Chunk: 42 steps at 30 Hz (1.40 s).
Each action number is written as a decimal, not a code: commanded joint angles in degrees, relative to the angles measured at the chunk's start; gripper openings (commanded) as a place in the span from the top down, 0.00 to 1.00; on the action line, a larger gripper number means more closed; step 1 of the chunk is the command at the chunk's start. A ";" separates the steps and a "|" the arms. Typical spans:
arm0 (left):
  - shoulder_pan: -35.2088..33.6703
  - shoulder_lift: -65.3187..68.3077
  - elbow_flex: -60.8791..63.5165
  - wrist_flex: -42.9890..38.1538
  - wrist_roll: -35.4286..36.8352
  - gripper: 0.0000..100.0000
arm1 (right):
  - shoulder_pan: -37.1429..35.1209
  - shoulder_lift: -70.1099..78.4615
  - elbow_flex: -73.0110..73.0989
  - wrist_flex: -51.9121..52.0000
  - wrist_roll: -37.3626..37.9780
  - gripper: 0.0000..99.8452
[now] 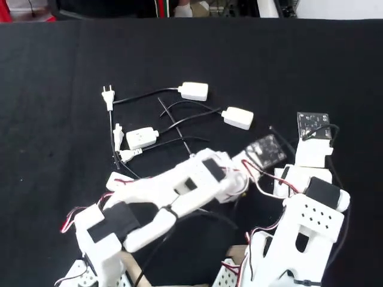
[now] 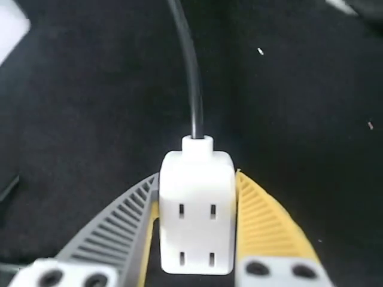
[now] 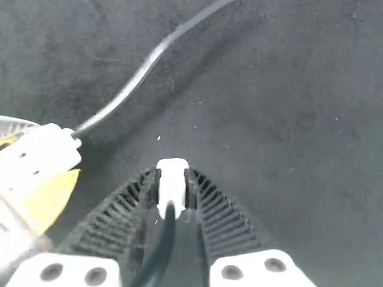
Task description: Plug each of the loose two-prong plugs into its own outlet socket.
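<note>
Your right pincer (image 3: 172, 174) is closed tight on a small white plastic two-prong plug (image 3: 172, 188). Its dark ribbed fingers (image 3: 221, 221) press on both flat sides. The prongs point away from the wrist camera, so I cannot see them.

Your left pincer (image 2: 197, 182) is closed around a white outlet socket block (image 2: 196, 209) with rounded corners, one grey ribbed finger (image 2: 119, 227) and one yellow finger (image 2: 263, 215) against its sides. The block is just beside the plug, over the black cloth worktop (image 1: 54, 66), between the two arms on the near side.

The step in hand, I judge, is to bring these two together. Turn the block so that its narrow slots (image 2: 181, 210) face the prongs, line them up straight, then push slowly along the prongs. Smooth hard plastic may slip in ribbed pads, so grip both firmly. The thin black cable (image 2: 191, 78) looks stiff enough to pull the block aside.

Farther out lie three more white sockets (image 1: 193, 91) and loose plugs (image 1: 108, 95).
</note>
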 commanded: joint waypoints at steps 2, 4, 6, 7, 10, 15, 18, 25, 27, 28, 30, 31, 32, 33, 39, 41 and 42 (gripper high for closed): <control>-4.26 -4.92 -6.81 8.35 3.60 0.82 | 0.97 -1.27 -3.21 -1.05 0.18 0.99; -4.26 -7.38 -6.20 10.46 3.78 0.81 | 1.05 -1.27 -4.09 -0.70 0.18 0.99; -4.18 -10.37 -5.14 12.48 3.87 0.80 | 1.05 -1.27 -5.05 -0.53 0.18 0.99; -4.26 -12.13 -4.62 13.27 3.87 0.80 | 1.05 -1.27 -5.58 0.09 0.18 0.99; -5.67 -18.29 -2.07 16.00 3.78 0.80 | 0.62 -1.36 -7.87 2.64 0.18 0.99; -10.24 -32.79 2.86 22.68 2.55 0.80 | 0.53 -1.36 -9.54 3.43 0.35 0.99; -12.53 -42.99 7.16 26.99 -4.84 0.80 | -2.81 -1.36 -10.51 5.98 0.70 0.99; -31.08 -72.00 19.03 33.49 -3.78 0.81 | -18.73 -1.36 -8.48 9.58 0.18 0.99; -38.64 -80.79 25.71 34.02 -3.78 0.81 | -21.01 -1.36 -7.16 9.32 0.00 0.99; -41.45 -85.19 29.41 34.02 -3.87 0.81 | -21.54 -1.54 -6.81 9.14 -0.88 0.99; -44.70 -93.98 37.32 33.67 -5.36 0.81 | -21.80 -2.86 -6.11 9.32 -1.41 0.99; -45.76 -98.46 40.92 34.11 -6.86 0.81 | -21.80 -4.09 -5.41 9.23 -1.23 0.99; -46.64 -102.86 44.26 34.73 -7.74 0.81 | -21.80 -5.76 -4.53 9.05 -1.05 0.99; -47.52 -106.99 47.08 36.04 -8.09 0.81 | -21.80 -7.87 -3.65 8.70 -0.09 0.99; -53.76 -113.67 52.97 39.74 -10.11 0.81 | -19.52 -23.25 0.31 12.92 9.32 0.99; -55.43 -110.77 53.58 38.33 -10.55 0.81 | -15.47 -27.47 1.54 12.04 12.48 0.99; -55.60 -109.80 54.46 37.54 -10.55 0.81 | -13.63 -29.41 2.24 11.96 14.42 0.99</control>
